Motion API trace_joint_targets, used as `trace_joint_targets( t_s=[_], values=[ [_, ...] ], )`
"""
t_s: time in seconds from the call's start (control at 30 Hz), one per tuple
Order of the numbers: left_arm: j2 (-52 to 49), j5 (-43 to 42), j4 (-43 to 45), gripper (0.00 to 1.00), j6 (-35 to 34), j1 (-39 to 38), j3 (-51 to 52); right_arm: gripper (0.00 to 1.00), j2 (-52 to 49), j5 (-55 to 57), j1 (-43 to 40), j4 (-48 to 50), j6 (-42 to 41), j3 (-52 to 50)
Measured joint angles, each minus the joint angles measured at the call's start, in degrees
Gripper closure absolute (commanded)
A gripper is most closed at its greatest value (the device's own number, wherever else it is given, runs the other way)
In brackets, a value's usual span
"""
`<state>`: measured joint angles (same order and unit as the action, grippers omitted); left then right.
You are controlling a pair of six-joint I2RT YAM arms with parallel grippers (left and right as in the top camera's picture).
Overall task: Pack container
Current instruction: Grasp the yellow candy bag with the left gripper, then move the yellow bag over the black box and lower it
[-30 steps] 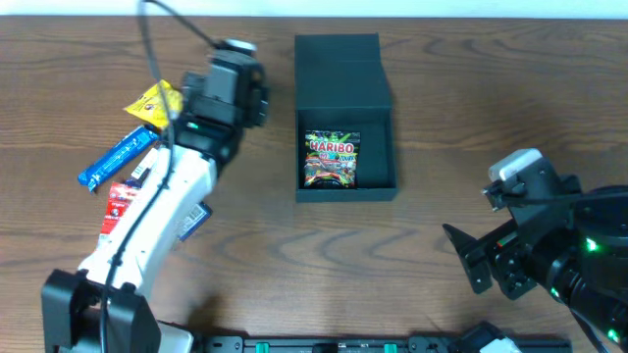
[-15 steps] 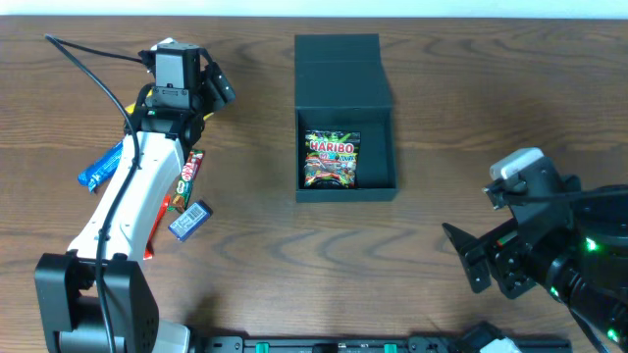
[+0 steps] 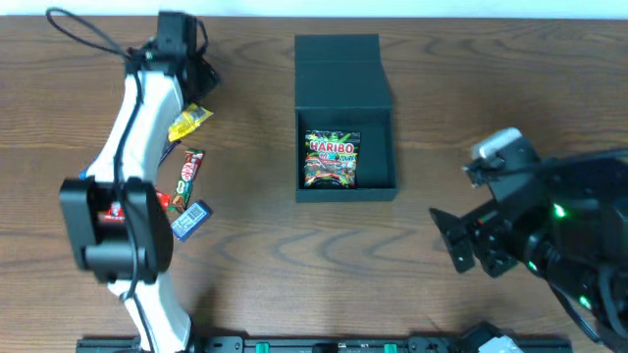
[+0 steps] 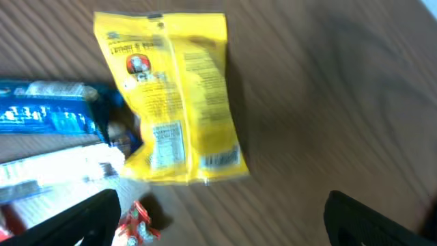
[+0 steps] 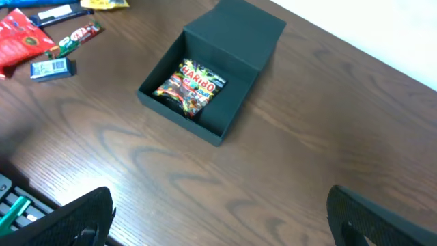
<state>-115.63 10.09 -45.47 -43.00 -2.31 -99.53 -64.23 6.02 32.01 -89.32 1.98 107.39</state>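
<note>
My left pincer (image 4: 218, 208) hangs wide open, empty, over the yellow packet (image 4: 174, 96); my right pincer (image 5: 215, 205) gapes empty too, well apart from the container (image 3: 339, 74), which sits mid-table, lid back, a Haribo bag (image 3: 332, 159) inside; I judge I'm fetching another snack; next, descend squarely and pinch it

The brown wooden bench (image 3: 255, 255) carries the dark container (image 3: 339, 74), its lid flap lying open and flat. Left of the container and well apart from it, a yellow packet (image 3: 188, 123), a red-and-green bar (image 3: 187, 178) and a small blue packet (image 3: 191, 220) lie on the wood.
</note>
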Motion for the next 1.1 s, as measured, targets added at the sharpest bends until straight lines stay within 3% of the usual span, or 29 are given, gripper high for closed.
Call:
trace_joint_targets(
  t_s=[0.2, 0.5, 0.6, 0.73, 0.8, 0.83, 1.1],
  values=[
    [-10.2, 0.0, -5.4, 0.04, -5.7, 2.5, -11.0, 0.01, -2.8, 0.0, 0.0, 0.0, -0.3, 0.0],
    [-19.4, -6.4, -4.3, 0.04, -10.7, 7.5, -12.4, 0.01, -4.3, 0.0, 0.0, 0.9, -1.5, 0.0],
    [-19.7, -7.1, -3.4, 0.0, -11.1, 7.8, -12.4, 0.01, -4.7, 0.0, 0.0, 2.1, -1.6, 0.0],
    [-19.7, -7.1, -2.6, 0.28, -11.5, 7.6, -13.1, 0.01, -5.3, 0.0, 0.0, 2.4, -1.9, 0.0],
    [-19.7, -7.1, -2.3, 0.5, -11.5, 7.5, -13.3, 0.01, -5.5, 0.0, 0.0, 2.6, -2.0, 0.0],
    [-19.7, -7.1, -2.3, 0.67, -11.5, 7.6, -13.4, 0.01, -5.6, 0.0, 0.0, 2.6, -2.1, 0.0],
    [-19.7, -7.1, -2.7, 0.84, -11.0, 7.5, -14.1, 0.01, -5.8, 0.0, 0.0, 2.8, -2.8, 0.0]
  ],
)
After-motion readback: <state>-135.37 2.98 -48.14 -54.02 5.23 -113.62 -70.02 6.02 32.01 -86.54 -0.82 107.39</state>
